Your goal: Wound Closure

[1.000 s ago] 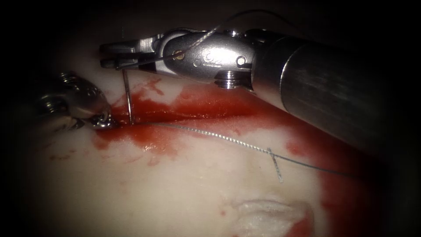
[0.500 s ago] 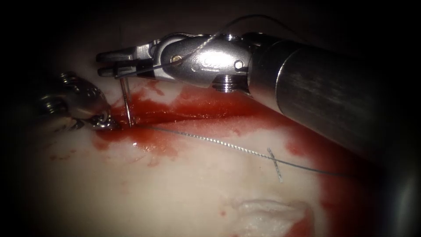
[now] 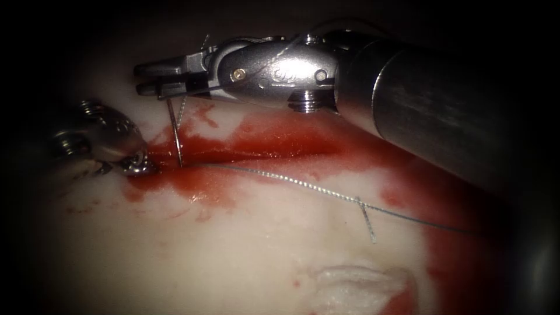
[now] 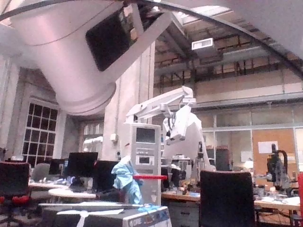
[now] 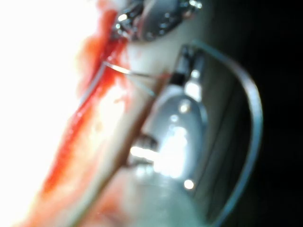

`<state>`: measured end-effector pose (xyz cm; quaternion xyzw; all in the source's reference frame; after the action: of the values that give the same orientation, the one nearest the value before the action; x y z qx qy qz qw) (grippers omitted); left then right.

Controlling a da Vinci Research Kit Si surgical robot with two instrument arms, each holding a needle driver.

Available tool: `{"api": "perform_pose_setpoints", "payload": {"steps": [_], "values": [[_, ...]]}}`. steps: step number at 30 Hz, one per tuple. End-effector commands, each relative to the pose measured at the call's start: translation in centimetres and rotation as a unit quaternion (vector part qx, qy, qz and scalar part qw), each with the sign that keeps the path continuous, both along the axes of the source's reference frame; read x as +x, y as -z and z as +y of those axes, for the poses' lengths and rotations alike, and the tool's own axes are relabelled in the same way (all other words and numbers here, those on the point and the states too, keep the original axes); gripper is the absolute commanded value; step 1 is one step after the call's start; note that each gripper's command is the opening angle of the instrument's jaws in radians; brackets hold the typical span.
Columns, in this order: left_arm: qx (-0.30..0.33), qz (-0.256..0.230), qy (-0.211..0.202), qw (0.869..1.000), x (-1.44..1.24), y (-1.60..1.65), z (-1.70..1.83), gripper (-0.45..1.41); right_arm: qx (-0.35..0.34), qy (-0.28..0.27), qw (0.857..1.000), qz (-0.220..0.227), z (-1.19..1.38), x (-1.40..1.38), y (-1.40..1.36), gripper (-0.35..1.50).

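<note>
The needle (image 3: 174, 131) stands nearly upright at the left end of the cut (image 3: 256, 154), its upper end clamped in the jaws of the right tool (image 3: 153, 79) and its lower end meeting the tissue (image 3: 233, 251) in the red fluid (image 3: 204, 181) — whether the tip is actually buried there or just resting on the surface cannot be told. Its long axis runs from the jaws straight down toward the wound, leaning a little to the right as it descends. In the right wrist view the same needle (image 5: 125, 71) shows as a thin curved wire between the right tool (image 5: 184, 71) and the wet edge of the cut.

The thread (image 3: 303, 186) leaves the foot of the needle and trails right across the near side of the cut, passing a short cut end of thread (image 3: 367, 224) that lies crosswise on the tissue. More thread is draped over the right tool's wrist.

The left tool (image 3: 133, 164) sits just left of the needle's foot, its tip pressed down at the wound edge (so it is the nearer of the two to the point where the needle meets the tissue). Whether it holds tissue, thread or nothing cannot be made out.

The right tool reaches in from the far right, well above the cut.
</note>
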<state>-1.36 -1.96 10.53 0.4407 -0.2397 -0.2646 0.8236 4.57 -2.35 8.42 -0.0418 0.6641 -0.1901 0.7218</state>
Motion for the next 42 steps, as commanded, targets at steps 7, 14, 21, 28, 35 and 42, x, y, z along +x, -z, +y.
{"api": "perform_pose_setpoints", "payload": {"steps": [7,14,21,28,35,42], "values": [[-0.003,-0.001,0.001,1.0,-0.07,0.02,0.13,-0.45,0.014,-0.011,1.0,0.0,0.13,0.1,0.06,-0.35],[-0.004,-0.001,0.0,1.0,-0.07,0.01,0.11,-0.45,0.022,-0.031,0.999,0.005,0.14,0.12,0.11,-0.35],[-0.003,-0.002,-0.002,1.0,-0.07,0.02,0.12,-0.45,0.031,-0.031,0.999,0.002,0.11,0.11,0.07,-0.35],[-0.002,-0.003,-0.004,1.0,-0.06,0.03,0.13,-0.45,0.039,-0.029,0.999,-0.004,0.08,0.1,0.05,-0.35],[-0.002,-0.003,-0.005,1.0,-0.06,0.03,0.12,-0.45,0.041,-0.023,0.999,-0.01,0.09,0.08,0.04,-0.35],[-0.002,-0.004,-0.006,1.0,-0.06,0.02,0.12,-0.45,0.068,-0.023,0.997,-0.016,0.11,0.06,0.04,-0.35]]}}
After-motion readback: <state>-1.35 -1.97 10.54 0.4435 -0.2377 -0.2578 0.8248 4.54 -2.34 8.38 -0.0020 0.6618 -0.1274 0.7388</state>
